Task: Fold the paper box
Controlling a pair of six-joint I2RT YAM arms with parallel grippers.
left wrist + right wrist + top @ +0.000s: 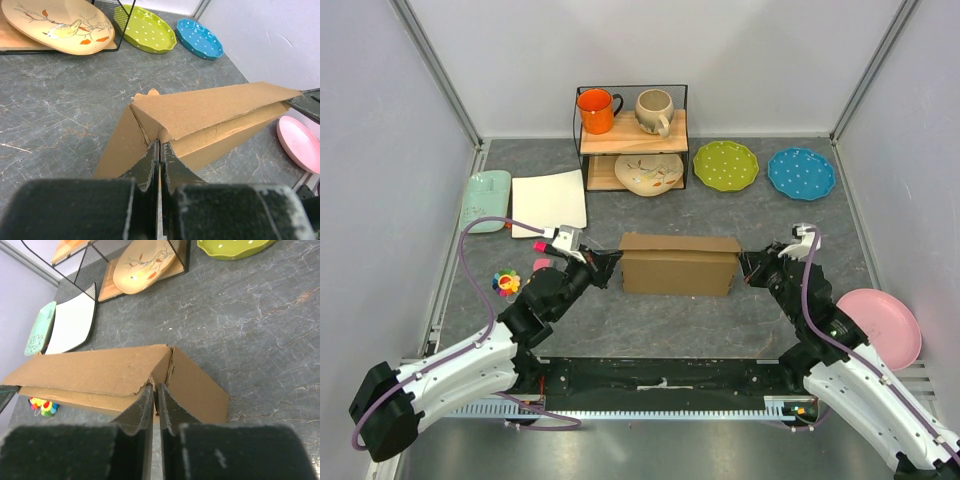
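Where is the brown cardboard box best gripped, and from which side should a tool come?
Probably at the upper corner of a short end, coming in along its length. There the folded walls of the plain brown corrugated cardboard box meet in a thin edge, easy to pinch. The left tool and right tool sit shut there.

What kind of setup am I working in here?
Likely a lab test cell staged like a kitchen: white panel walls on metal framing, a stone-look tabletop, a wire shelf of mugs.
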